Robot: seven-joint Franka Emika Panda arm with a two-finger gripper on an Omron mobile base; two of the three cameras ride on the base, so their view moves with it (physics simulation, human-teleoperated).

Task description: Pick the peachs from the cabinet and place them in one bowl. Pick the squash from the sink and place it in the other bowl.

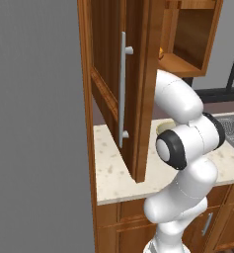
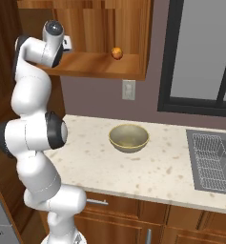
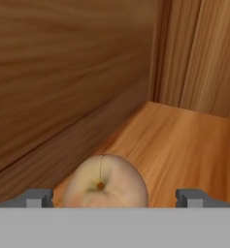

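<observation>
Two peaches: you have one point(image 3: 104, 183) pale and close between the claw tips in the hand view, stem dimple facing you, on the cabinet shelf beside the side wall; the other point(image 2: 117, 53) sits near the shelf's back, toward its right end, seen from the right base view.
Claw: claw point(image 3: 114, 198) spread wide, tips flanking the near peach, nothing held yet.
Cabinet: cabinet point(image 1: 133, 89) door swung open, arm reaching up into it.
Tan bowl: tan bowl point(image 2: 128, 138) on the desk point(image 2: 171, 176), about mid-depth, below the shelf's right end, looks empty.
Sink: sink point(image 2: 212, 162) at the desk's right edge; squash cannot be made out, dark bowl neither.
Risk 1: round fruit, so if you close off-centre it will likely squirt out and roll along the shelf.
Risk 2: peach lies close to the side wall; one tip may scrape or jam on wood before it closes.
Risk 3: pushing forward with open tips could nudge the peach deeper, toward the back corner.
Risk 4: on the way out your elbow may clip the open door or knock the second peach off the front edge.
Risk 5: a dropped peach could bounce off the bowl rim and roll along the desk.
</observation>
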